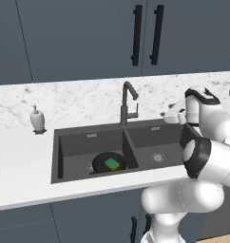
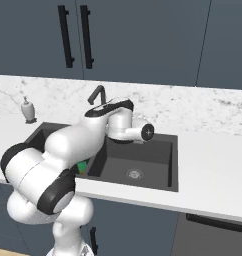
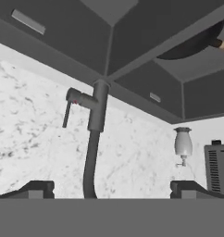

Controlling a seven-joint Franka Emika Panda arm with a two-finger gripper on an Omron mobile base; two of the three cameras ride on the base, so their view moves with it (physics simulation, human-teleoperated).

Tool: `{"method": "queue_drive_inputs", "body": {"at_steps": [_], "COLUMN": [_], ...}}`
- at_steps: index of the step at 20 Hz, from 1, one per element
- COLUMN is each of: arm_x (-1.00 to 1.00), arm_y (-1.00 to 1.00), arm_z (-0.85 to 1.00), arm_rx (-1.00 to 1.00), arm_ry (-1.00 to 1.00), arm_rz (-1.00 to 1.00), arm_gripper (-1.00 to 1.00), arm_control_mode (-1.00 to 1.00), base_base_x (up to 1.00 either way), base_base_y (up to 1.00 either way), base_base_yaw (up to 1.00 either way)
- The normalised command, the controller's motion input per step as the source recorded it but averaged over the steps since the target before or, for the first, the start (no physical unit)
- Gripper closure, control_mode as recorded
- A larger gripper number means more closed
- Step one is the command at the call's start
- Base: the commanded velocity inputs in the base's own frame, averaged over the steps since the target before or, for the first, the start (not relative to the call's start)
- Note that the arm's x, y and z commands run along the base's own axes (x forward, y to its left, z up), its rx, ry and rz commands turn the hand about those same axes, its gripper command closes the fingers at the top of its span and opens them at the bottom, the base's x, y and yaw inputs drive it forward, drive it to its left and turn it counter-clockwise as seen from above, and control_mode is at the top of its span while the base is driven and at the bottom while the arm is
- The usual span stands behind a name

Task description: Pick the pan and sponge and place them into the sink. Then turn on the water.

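Observation:
The black pan (image 1: 107, 162) lies in the left basin of the dark grey sink (image 1: 69, 147), with the green and yellow sponge (image 1: 112, 164) resting on it. The gooseneck faucet (image 1: 129, 102) rises behind the centre divider, and no water flows from it. My gripper (image 1: 165, 114) hovers over the right basin's back edge, to the right of the faucet, pointing towards it. The rolled hand view has the faucet (image 3: 93, 139) and its side lever (image 3: 66, 115) ahead of my open gripper (image 3: 112, 190), apart from it, with the pan (image 3: 192, 44) in the basin. A strip of the sponge (image 2: 83, 166) peeks past my arm.
A white soap dispenser (image 1: 37, 118) stands on the marble counter left of the sink. A dark ribbed appliance (image 3: 218, 169) sits beyond it. Dark cabinets with black handles (image 1: 146, 35) hang above the backsplash. Counter stretches to the right of the sink (image 2: 213, 150).

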Motion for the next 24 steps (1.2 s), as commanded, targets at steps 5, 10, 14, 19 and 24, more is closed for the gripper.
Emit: {"method": "queue_drive_inputs", "body": {"at_steps": [5, 10, 14, 19, 24], "arm_x": [0.29, 0.24, 0.19, 0.20, 0.27], "arm_y": [0.20, 0.22, 0.15, 0.00, 0.00], "arm_z": [-0.29, -0.21, -0.23, -0.11, -0.09], "arm_rx": [0.11, 0.08, 0.04, 0.09, 0.09], "arm_ry": [0.00, -0.01, -0.04, -0.08, -0.11], "arm_rz": [0.00, 0.00, 0.00, 0.00, 0.00], "arm_gripper": [-1.00, -1.00, -1.00, -1.00, -1.00], "arm_control_mode": [-1.00, -1.00, -1.00, -1.00, -1.00], "base_base_x": [0.00, 0.00, 0.00, 0.00, 0.00], "base_base_y": [0.00, 0.00, 0.00, 0.00, 0.00], "base_base_yaw": [0.00, 0.00, 0.00, 0.00, 0.00]}}
